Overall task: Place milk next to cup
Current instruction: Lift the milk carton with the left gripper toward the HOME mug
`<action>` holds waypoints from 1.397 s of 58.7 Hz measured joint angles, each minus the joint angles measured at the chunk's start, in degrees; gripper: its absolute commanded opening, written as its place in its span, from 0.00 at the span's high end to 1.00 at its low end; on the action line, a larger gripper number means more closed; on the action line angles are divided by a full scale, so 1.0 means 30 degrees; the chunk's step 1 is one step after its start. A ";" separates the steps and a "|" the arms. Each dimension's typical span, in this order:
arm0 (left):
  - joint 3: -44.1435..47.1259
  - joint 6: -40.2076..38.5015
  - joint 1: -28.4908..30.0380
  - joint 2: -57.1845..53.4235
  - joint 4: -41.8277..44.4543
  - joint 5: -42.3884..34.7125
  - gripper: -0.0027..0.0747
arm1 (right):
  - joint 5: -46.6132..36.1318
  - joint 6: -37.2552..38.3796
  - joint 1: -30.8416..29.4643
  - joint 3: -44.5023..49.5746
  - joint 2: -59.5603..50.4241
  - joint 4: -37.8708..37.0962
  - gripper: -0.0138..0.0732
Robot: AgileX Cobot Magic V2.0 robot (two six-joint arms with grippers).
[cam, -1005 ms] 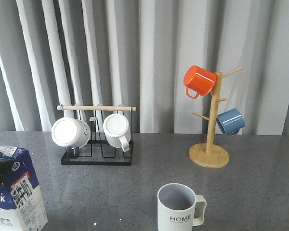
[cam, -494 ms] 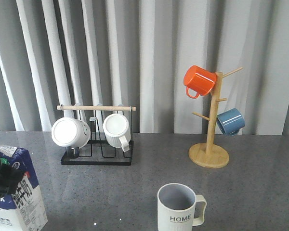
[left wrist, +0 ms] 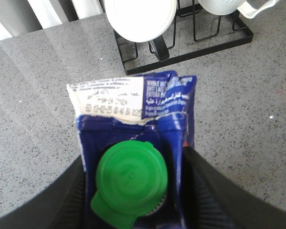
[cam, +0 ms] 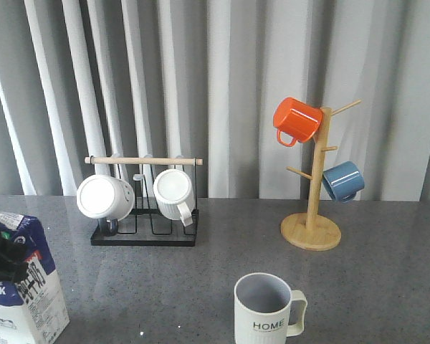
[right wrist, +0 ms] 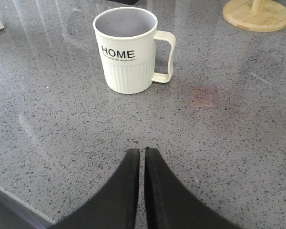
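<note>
At the table's near-left edge, the tall dark-blue and white gable-top milk carton with a green round cap (cam: 25, 290) stands partly cut off by the frame, its "MILK" lettering also cut off there, below the black left gripper (left wrist: 136, 188), whose fingers clamp the carton's top on both sides. Behind it, a black wire rack with a wooden rail (cam: 145, 222) holds two white ribbed mugs (cam: 104, 196). Well to the right stands the cream-white mug lettered "HOME" (cam: 266, 312) (grey inside, handle to the right). Beyond, a wooden mug tree (cam: 312, 229) carries an orange mug (cam: 296, 120) and a blue mug (cam: 342, 180). The right gripper (right wrist: 143, 157) hovers with fingertips pressed together, empty.
</note>
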 measured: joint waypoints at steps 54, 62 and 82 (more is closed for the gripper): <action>-0.6016 0.1497 -0.7359 0.3499 -0.3907 0.2068 0.97 | 0.0000 0.0042 0.0000 0.0000 0.0000 0.0000 0.81; -0.6016 0.1328 -0.7609 0.4219 -0.3992 0.1516 0.97 | 0.0268 0.0042 0.0000 0.0000 0.0000 0.0000 0.81; -0.6016 0.1156 -0.7647 0.4981 -0.4197 0.1025 0.97 | 0.0456 0.0042 0.0000 0.0000 0.0000 -0.0048 0.81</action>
